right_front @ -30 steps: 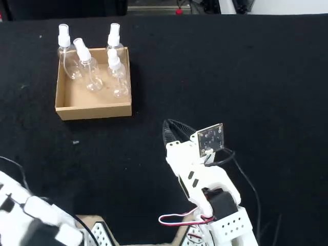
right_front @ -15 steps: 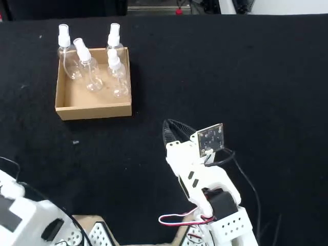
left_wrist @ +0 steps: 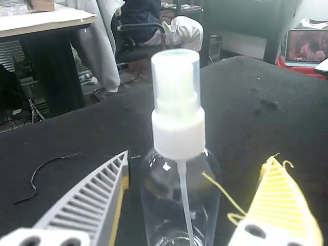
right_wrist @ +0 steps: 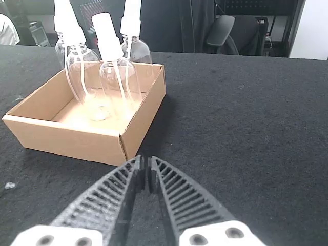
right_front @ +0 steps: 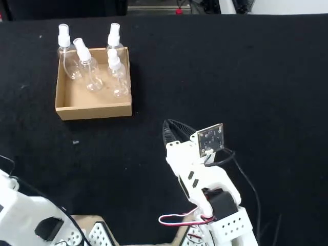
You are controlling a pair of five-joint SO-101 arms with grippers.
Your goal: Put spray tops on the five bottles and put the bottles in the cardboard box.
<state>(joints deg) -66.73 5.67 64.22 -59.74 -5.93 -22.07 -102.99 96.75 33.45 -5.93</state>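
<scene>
A clear bottle (left_wrist: pixel 177 200) with a white spray top (left_wrist: pixel 176 102) stands upright between the fingers of my left gripper (left_wrist: pixel 199 156), which is open and not holding it. The left arm (right_front: pixel 20 218) sits at the near left corner of the table. The cardboard box (right_front: pixel 92 110) lies at the far left, with several capped bottles (right_front: pixel 89 72) in it. In the right wrist view the box (right_wrist: pixel 77 138) and its bottles (right_wrist: pixel 118 77) lie just ahead. My right gripper (right_front: pixel 165 123) rests mid-table, near the box's front corner. The right gripper (right_wrist: pixel 144 171) is shut with nothing between its fingers.
The table is covered in black cloth (right_front: pixel 230 77), bare across its middle and right side. A small white speck (right_front: pixel 75 142) lies in front of the box. Chairs and desks stand in the room beyond the table's edge.
The left arm has pulled back toward the near left corner, with less of it showing in the high view. The right arm, the box and its bottles have not moved.
</scene>
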